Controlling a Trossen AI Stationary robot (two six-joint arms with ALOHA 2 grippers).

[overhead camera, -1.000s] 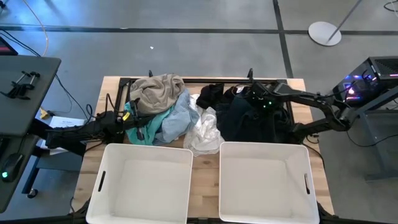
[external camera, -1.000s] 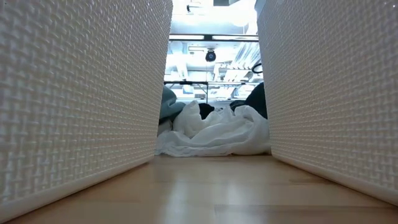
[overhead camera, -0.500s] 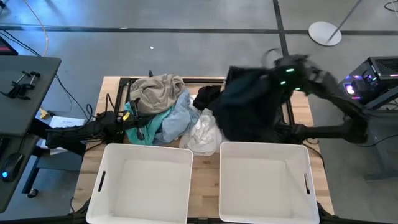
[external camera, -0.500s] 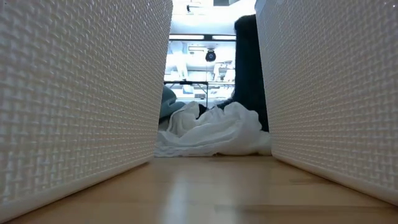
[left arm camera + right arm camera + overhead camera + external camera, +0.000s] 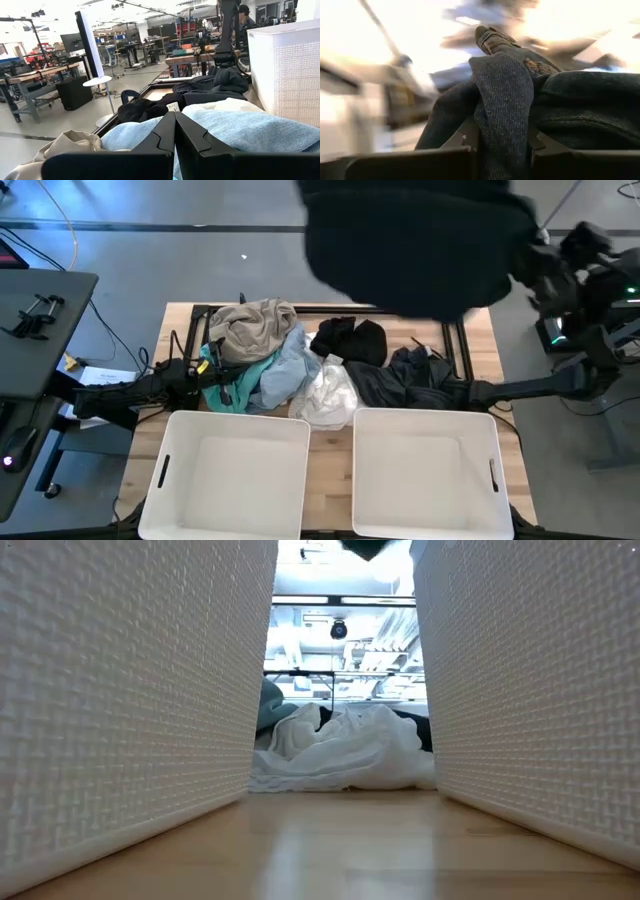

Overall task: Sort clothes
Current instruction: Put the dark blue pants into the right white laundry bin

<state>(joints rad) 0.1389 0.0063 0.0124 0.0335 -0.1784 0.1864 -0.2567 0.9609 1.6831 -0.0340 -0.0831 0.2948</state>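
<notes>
Right hand [image 5: 504, 142] is clamped on a dark ribbed garment [image 5: 410, 245], hoisted high at twelve o'clock over the tabletop [image 5: 330, 470], a big blurred mass hiding the hand from above. Below lie crumpled beige [image 5: 255, 325], teal [image 5: 235, 380], pale blue [image 5: 285, 370], glossy white [image 5: 328, 395] and limp black [image 5: 350, 338] fabrics. Left hand [image 5: 175, 132], fingers together, rests at nine o'clock against the pile. Woven white baskets [image 5: 235, 475] crowd the low view.

Grey concrete floor [image 5: 300, 270], workbenches [image 5: 30, 85] in bright workshop, white round stand base [image 5: 522, 233]
</notes>
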